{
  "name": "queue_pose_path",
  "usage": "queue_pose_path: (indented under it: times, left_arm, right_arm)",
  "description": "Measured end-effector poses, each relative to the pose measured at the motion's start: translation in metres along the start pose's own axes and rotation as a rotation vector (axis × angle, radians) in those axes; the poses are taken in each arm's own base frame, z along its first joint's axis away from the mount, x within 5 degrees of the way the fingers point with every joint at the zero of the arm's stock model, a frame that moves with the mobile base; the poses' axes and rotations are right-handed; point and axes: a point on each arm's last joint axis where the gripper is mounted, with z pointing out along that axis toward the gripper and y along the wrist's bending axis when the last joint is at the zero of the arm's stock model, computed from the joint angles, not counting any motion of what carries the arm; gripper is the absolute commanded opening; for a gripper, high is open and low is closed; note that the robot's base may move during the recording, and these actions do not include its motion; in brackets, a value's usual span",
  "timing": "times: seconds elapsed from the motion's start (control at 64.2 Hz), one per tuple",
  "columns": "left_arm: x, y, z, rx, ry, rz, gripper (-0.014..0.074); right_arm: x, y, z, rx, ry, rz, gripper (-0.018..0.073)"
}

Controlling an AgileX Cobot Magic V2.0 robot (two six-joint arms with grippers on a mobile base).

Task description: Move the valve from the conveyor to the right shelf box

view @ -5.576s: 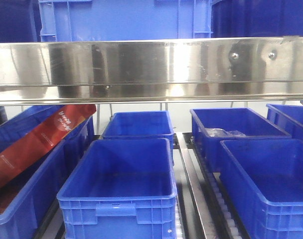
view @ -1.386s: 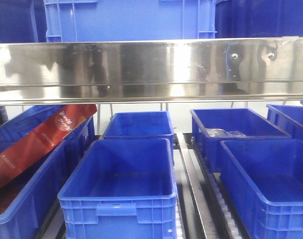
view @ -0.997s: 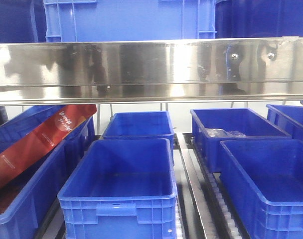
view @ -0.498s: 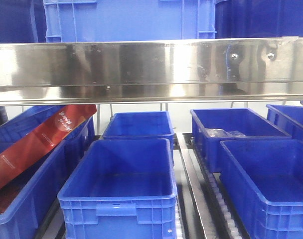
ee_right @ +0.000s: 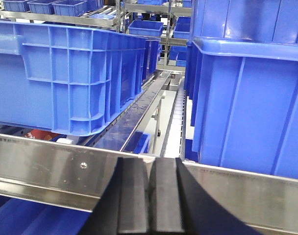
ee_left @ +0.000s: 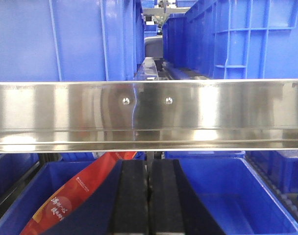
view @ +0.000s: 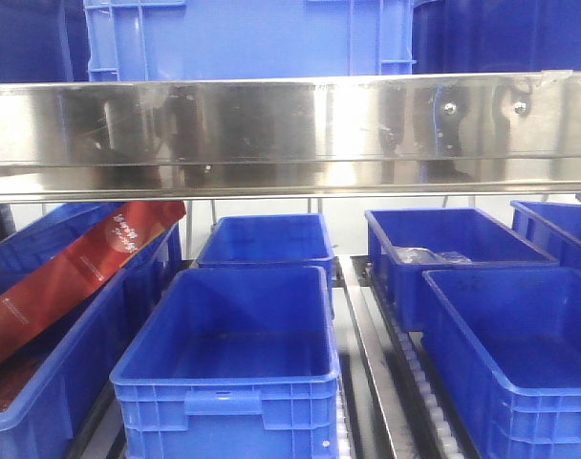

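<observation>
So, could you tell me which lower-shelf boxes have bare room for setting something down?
The front centre box and the front right box show bare floors. The rear right box holds clear wrapping. The left box is crowded by a red packet.

The broad polished stainless-steel shelf rail (view: 290, 134) is glossy and mirror-like, with faint scuffs and 2 small screw heads near its right end. The blue moulded plastic bins (view: 228, 359) beneath it look smooth with a slight sheen, ribbed along their rims. The red printed foil-like packet (view: 75, 268) in the left bin is glossy.
</observation>
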Motion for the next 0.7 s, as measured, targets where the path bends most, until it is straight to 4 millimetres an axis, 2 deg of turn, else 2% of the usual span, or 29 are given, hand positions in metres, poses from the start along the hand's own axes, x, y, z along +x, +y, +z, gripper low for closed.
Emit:
queue_pose_path:
  times: [0.701]
  left_arm:
    - [-0.0006,0.0001,0.0,-0.001,-0.006,0.0,-0.0111]
  right_arm:
    - [0.0,0.0,0.0,0.0,0.0,0.0,-0.0162]
